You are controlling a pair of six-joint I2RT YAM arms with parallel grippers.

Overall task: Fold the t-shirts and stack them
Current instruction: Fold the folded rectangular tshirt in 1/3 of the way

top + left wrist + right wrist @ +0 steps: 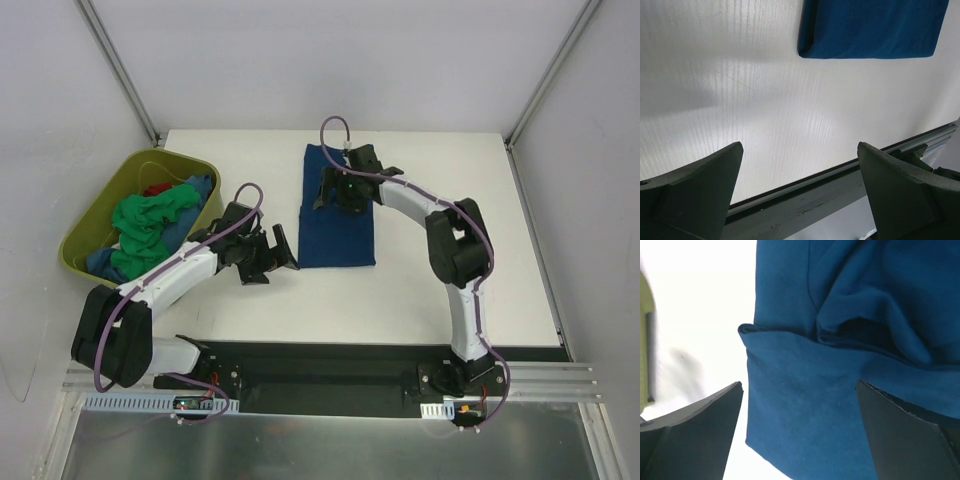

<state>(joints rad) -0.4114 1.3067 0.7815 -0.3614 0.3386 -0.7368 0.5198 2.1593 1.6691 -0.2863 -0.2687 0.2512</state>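
White table. Folded blue shirt mid-table, long axis running away from bases. Right tool over its far half, spread, empty. Left tool just left of it, spread, empty. Green shirt in tub further left; left arm nearer.

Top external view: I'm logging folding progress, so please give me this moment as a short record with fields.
folded: one dark blue cloth t-shirt, a flat rectangle on the white table
unfolded: bright green shirt, blue cloth and red cloth, heaped in the olive-green plastic tub
left gripper: open, empty, over bare table left of the folded shirt
right gripper: open, empty, above the folded shirt's far half
stack: only this one folded shirt visible
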